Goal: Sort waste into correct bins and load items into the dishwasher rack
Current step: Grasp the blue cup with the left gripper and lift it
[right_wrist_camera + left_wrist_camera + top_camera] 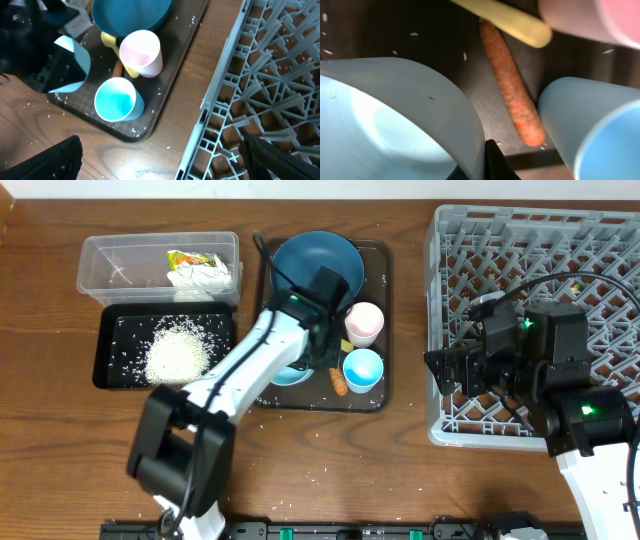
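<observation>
One pale blue bowl (385, 115) stands tipped up at the front left of the dark brown serving tray (378, 395). The left gripper (320, 352) is pinched shut on the bowl's rim. Just beside the bowl, a thin orange-brown stick (512, 95) lies flat on the tray floor, between the bowl and the light blue cup (116, 100). The end of the yellow spoon (510, 20) crosses over the stick's far end, next to the pink cup (142, 52). Both cups stand upright, mouths up. The dark blue plate (315, 260) fills the far end of the tray.

Left of the tray, the clear tub (110, 260) holds the printed snack wrapper (192, 260) and the white tissue (205, 278). In front of it, the black tray (105, 345) carries a heap of rice (178, 352). Stray grains dot both trays and the table (40, 430).

On the right sits the grey dishwasher rack (530, 240). The right gripper (160, 145) hangs over its left edge, jaws spread wide and holding nothing.
</observation>
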